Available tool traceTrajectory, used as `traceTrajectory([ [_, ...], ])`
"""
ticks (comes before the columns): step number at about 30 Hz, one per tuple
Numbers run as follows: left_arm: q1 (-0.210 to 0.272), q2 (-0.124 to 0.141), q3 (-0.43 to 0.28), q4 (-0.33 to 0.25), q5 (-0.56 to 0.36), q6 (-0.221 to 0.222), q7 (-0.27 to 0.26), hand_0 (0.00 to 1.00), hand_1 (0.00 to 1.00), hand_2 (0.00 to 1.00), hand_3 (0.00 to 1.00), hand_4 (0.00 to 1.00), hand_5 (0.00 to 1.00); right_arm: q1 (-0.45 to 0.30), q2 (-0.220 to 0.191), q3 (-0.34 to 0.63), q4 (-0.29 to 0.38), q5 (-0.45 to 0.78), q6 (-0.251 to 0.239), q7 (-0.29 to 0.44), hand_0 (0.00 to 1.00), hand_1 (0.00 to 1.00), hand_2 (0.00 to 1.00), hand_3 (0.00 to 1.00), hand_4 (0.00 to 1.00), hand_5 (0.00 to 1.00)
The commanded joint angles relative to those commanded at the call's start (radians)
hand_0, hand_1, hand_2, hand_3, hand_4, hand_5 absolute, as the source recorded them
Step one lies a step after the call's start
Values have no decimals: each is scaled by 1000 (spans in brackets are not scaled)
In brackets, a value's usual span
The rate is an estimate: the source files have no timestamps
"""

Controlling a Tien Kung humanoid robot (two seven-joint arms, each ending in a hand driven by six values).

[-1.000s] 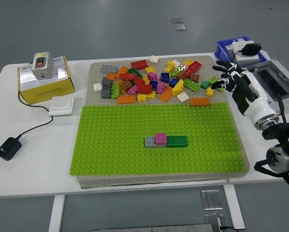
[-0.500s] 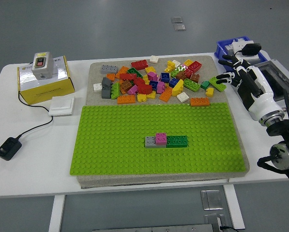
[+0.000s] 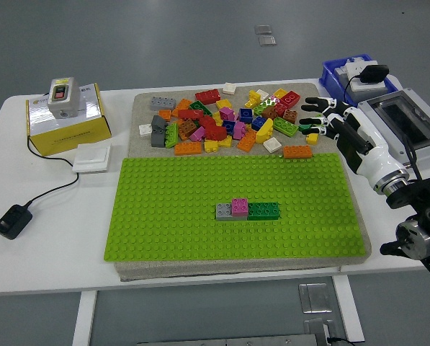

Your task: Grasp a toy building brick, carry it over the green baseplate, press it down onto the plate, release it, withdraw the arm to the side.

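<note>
The green baseplate [image 3: 171,216] lies at the table's front middle. On it stands a short row: a grey brick [image 3: 224,210], a pink brick [image 3: 239,206] and a dark green brick [image 3: 263,210]. A pile of loose bricks [image 3: 222,122] in many colours lies on the grey mat behind the plate. My right hand [image 3: 315,119] comes in from the right, with its fingers spread and holding nothing, and sits at the pile's right edge high above the table. An orange brick [image 3: 297,151] lies in front of the hand. The left arm is out of view.
A yellow box [image 3: 67,126] with a switch unit on top stands at the back left, next to a white pad [image 3: 92,157] and a black power adapter [image 3: 13,220] on a cable. A blue bin [image 3: 337,71] and a grey case [image 3: 409,122] stand at the right.
My right hand first drew back to the right, then moved left and now sits over the pile's right edge. The bricks on the plate have not moved.
</note>
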Motion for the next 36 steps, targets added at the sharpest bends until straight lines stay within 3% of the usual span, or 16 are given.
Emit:
traceTrajectory([
  [2,-1,0,2,0,-3,0,-1,667,649,586,655,386,534,1,-1,0,0,-3,-3,2,686,659,705,693,571,632],
  [3,-1,1,2,0,-5,0,-2,661,645,586,655,386,534,2,-1,0,0,-1,-9,6,770,720,752,741,573,681],
  [14,-1,0,2,0,-8,-1,-4,658,647,585,655,386,533,2,-7,10,-4,23,-36,31,777,733,768,742,571,678],
  [15,-1,0,2,0,-9,-1,-4,658,648,585,653,385,534,2,-7,8,-5,26,-37,33,775,739,809,734,566,670],
  [36,-8,11,7,0,-2,-4,1,659,648,584,652,381,528,7,-3,-21,-26,40,-44,36,775,740,800,737,566,707],
])
